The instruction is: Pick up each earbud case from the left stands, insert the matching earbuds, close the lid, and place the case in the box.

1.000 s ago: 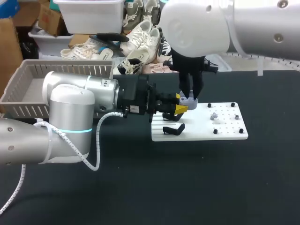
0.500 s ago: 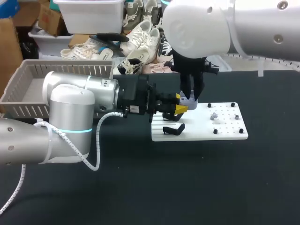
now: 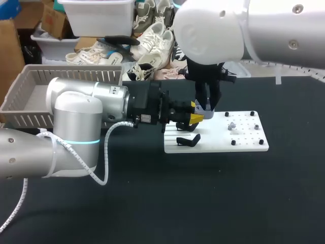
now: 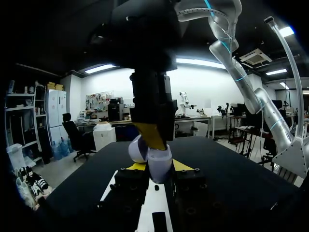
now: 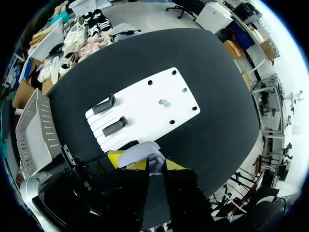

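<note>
A lavender earbud case point(image 3: 202, 108) is held above the left end of the white board point(image 3: 244, 140), lid open. My left gripper point(image 3: 197, 118) comes in level from the left and is shut on the case body point(image 4: 161, 169). My right gripper point(image 3: 207, 105) points straight down into the open case, just beside the raised lid point(image 5: 137, 154), and its fingers pinch a small pale earbud point(image 5: 155, 162) there. Another earbud point(image 3: 231, 125) sits on the board. Two black stands point(image 5: 104, 104) point(image 5: 115, 126) on the board are empty.
A grey slatted basket point(image 3: 30, 96) stands at the table's left rear, behind my left arm. Small black pegs dot the right half of the board. Black tabletop lies all round the board.
My right arm's wrist has shifted a little; both grippers and the case stay almost where they were.
</note>
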Action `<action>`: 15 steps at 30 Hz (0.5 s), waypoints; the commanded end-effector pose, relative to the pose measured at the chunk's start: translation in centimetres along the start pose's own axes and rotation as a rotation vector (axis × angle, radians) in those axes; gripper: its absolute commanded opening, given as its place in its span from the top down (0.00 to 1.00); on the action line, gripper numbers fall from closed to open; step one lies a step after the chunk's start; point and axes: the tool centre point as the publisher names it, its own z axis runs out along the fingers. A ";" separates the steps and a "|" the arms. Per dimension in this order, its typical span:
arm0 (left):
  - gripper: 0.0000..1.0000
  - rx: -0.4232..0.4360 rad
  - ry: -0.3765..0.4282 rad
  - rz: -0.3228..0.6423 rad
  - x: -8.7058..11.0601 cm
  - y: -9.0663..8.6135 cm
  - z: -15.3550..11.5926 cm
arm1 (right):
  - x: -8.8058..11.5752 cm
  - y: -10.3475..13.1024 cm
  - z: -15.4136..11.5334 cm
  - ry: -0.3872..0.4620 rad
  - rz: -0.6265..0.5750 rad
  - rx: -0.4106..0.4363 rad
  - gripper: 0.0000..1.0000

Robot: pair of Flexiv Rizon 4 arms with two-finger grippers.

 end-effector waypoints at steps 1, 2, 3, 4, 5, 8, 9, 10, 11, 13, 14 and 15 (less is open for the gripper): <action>1.00 -0.002 -0.002 0.001 0.0 0.0 0.0 | -0.2 0.2 0.0 0.005 0.006 0.008 0.76; 1.00 -0.002 -0.002 0.001 0.0 0.0 0.0 | -0.2 0.2 0.0 0.005 0.007 0.007 0.69; 1.00 -0.002 -0.002 0.001 0.0 0.0 0.0 | -0.2 0.2 0.0 0.005 0.008 0.006 0.67; 1.00 -0.002 -0.002 0.001 0.0 0.0 0.0 | -0.2 0.1 -0.1 0.004 0.009 0.004 0.65; 1.00 -0.002 -0.002 0.001 0.0 0.0 0.0 | -0.2 0.0 -0.1 0.003 0.009 0.001 0.64; 1.00 -0.002 -0.002 0.001 0.0 0.0 0.0 | 0.0 -0.2 -0.5 -0.002 0.009 -0.009 0.63; 1.00 -0.002 -0.002 0.001 0.0 0.0 0.0 | 0.0 -0.3 -0.7 -0.005 0.010 -0.014 0.62; 1.00 -0.002 -0.002 0.001 0.0 0.0 0.0 | 0.1 -0.4 -0.9 -0.008 0.010 -0.020 0.62; 1.00 -0.002 -0.002 0.001 0.0 0.0 0.0 | 0.1 -0.6 -1.1 -0.014 0.011 -0.027 0.62; 1.00 -0.002 -0.002 0.001 0.0 0.0 0.0 | 0.2 -1.1 -1.8 -0.024 0.020 -0.046 0.63; 1.00 -0.002 -0.002 0.001 0.0 0.0 0.0 | 0.2 -1.4 -2.1 -0.028 0.024 -0.054 0.63; 1.00 -0.002 -0.002 0.001 0.0 0.0 0.0 | 0.2 -1.8 -2.5 -0.032 0.030 -0.065 0.63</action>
